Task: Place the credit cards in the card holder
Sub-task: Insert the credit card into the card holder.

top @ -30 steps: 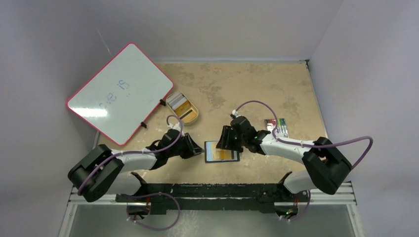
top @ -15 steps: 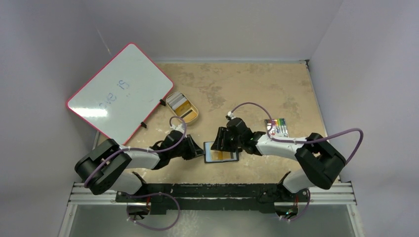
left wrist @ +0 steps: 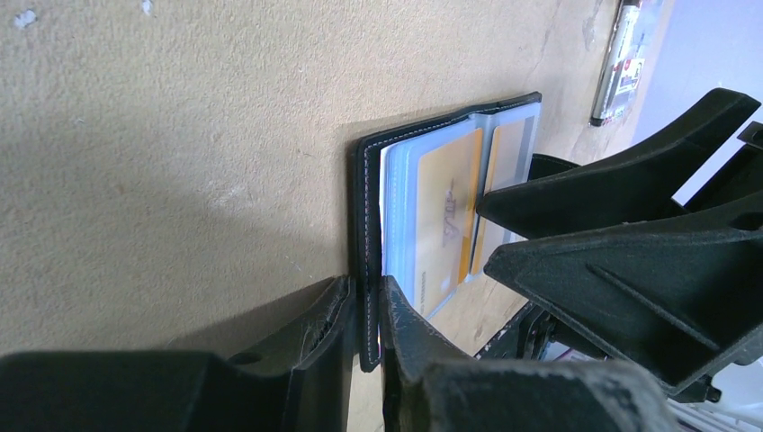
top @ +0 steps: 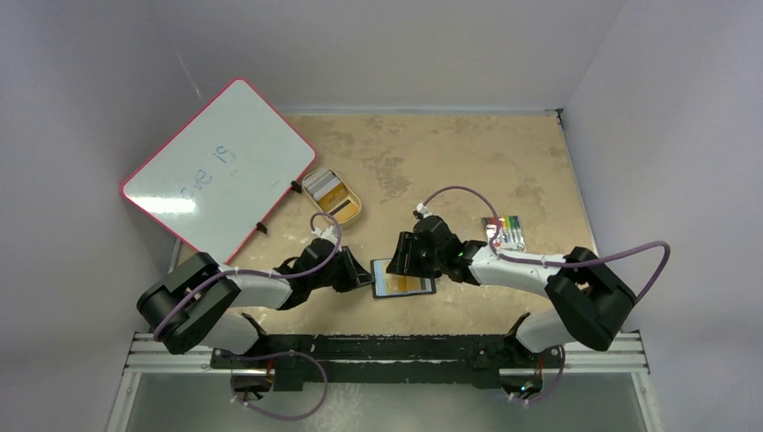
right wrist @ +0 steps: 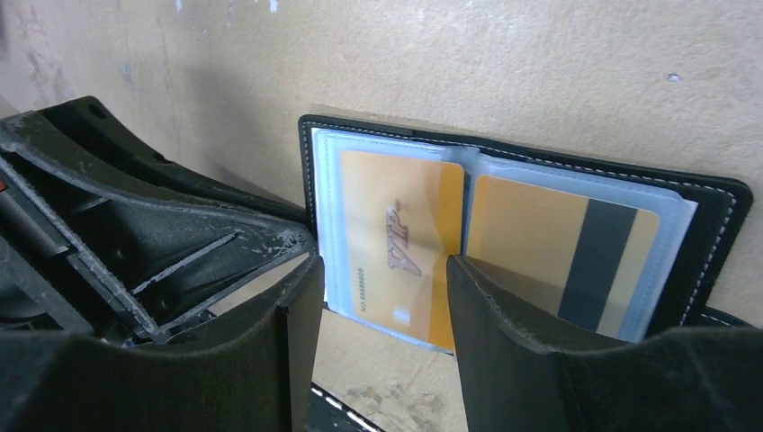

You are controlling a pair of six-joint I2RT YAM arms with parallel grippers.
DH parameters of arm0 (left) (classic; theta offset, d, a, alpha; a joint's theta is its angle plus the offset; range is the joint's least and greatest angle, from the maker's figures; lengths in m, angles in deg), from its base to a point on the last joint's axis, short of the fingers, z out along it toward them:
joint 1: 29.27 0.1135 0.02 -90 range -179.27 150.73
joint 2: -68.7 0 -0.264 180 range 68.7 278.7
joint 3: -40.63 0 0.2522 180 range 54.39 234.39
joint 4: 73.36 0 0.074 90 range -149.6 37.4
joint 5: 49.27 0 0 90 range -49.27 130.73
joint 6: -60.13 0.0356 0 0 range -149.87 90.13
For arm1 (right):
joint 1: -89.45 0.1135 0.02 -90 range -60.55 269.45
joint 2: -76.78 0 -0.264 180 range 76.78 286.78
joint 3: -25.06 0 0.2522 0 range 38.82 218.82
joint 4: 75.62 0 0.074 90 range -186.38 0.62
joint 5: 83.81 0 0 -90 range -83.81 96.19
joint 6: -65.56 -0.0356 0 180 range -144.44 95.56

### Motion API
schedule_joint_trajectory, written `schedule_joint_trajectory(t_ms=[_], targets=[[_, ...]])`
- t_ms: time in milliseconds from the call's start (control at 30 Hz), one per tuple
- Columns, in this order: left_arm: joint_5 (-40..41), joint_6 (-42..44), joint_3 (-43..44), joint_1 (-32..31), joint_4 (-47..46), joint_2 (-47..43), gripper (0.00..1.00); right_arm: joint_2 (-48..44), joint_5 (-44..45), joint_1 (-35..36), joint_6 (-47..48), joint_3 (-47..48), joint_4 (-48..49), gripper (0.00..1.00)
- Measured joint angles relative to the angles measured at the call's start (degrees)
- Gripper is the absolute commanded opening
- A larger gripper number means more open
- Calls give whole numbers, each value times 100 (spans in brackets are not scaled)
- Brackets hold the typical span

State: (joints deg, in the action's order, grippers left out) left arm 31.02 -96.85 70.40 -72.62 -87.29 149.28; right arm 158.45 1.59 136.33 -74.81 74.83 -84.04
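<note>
Pin the card holder (right wrist: 720,243), lying open on the bench (right wrist: 540,63), with left fingers (left wrist: 310,355) clenched on its cover edge, and ease the seemingly half-seated credit card (right wrist: 396,252) home under spread, empty right fingers (right wrist: 270,360).

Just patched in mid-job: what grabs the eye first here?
An open wallet lies front and centre, two gold cards in its clear sleeves. The left tool pinches its edge while the right tool hangs open above it. A red-rimmed whiteboard sits far left.
</note>
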Motion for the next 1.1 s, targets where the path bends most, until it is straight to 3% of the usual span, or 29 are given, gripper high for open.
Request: schedule_joint_trajectory(t_ms=[500,1100], targets=[[55,-4,0,-52,-57,44,13,125,205,101,4,24,-101,57],[142,9,17,-61,-4,33,11,245,-120,186,-166,-118,603,57]])
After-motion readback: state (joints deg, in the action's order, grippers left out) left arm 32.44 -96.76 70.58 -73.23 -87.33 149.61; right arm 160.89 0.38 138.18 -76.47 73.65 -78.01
